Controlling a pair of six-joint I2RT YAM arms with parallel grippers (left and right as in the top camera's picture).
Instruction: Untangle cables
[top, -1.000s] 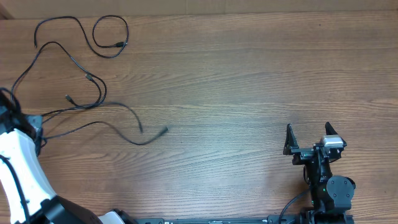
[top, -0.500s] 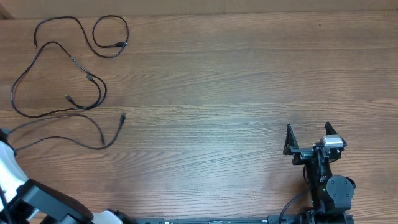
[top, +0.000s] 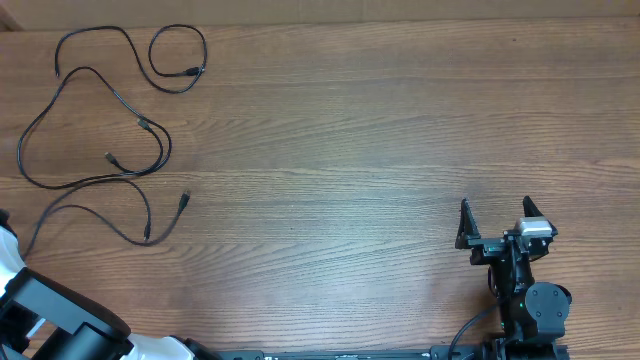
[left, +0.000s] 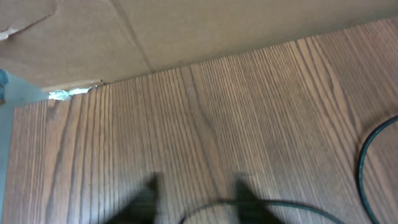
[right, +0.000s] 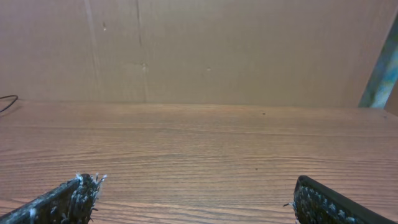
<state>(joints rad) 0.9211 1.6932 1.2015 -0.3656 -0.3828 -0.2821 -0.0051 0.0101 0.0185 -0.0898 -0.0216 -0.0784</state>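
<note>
Choosing the next pull: the cables (top: 141, 123) lie in loose curves at upper left. The left gripper (left: 199, 202) hangs parted and empty above one cord; the right gripper (top: 494, 222) sits open. Best to grab a plug end and drag slowly.

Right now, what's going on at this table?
Two robot arms are set up to untangle thin black cables, which lie in loose curves at the far left of the table. The left gripper is well above the wood with its fingers apart. A cable runs right by them, but nothing is gripped. The right gripper sits open and empty on the opposite side, well away from the cables.
</note>
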